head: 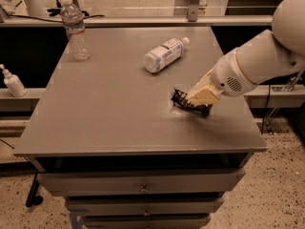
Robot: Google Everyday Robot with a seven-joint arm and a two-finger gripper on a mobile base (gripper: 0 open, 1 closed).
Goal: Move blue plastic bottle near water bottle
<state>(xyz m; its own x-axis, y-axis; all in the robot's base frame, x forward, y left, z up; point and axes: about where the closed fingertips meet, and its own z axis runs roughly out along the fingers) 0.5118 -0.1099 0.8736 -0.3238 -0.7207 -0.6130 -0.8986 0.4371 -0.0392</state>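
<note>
The blue plastic bottle (163, 55) lies on its side at the far middle of the grey table (105, 113), with its white cap pointing to the back right. The water bottle (75, 30) stands upright at the table's far left corner. My gripper (201, 97) is at the right side of the table, low over a black snack wrapper (187, 102). It is to the front right of the blue bottle and well apart from it. The white arm (257, 56) reaches in from the right.
A small white pump bottle (13, 82) stands on a lower shelf left of the table. Drawers (143, 187) sit under the table top. A rail and equipment run behind the table's far edge.
</note>
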